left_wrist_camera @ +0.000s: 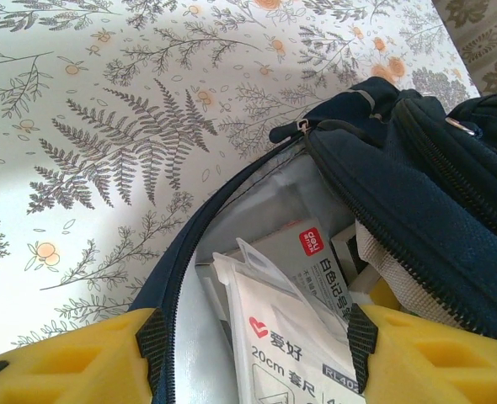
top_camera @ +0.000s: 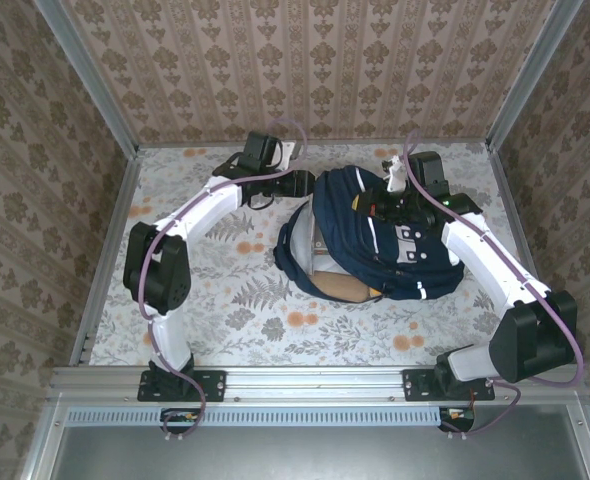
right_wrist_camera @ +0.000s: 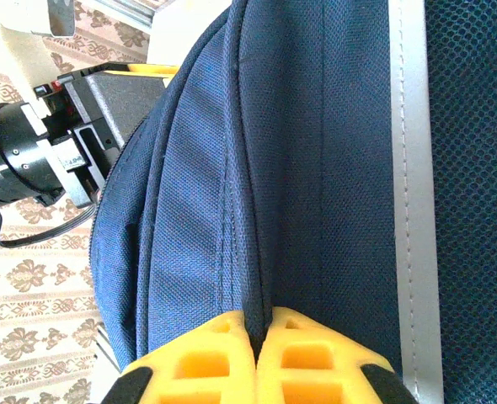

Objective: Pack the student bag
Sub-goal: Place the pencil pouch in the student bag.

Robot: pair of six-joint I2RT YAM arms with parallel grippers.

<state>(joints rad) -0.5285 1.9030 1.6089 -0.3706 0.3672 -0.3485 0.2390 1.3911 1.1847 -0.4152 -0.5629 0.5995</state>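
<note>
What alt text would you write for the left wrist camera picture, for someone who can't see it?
An open navy bag holds white packets with Chinese print. Two yellow fingers stand apart at the bottom edge; a flower-patterned table lies beyond.

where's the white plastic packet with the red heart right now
In the left wrist view, the white plastic packet lies inside the unzipped navy-blue fabric backpack, atop a grey box, framed by the left tool.
</note>
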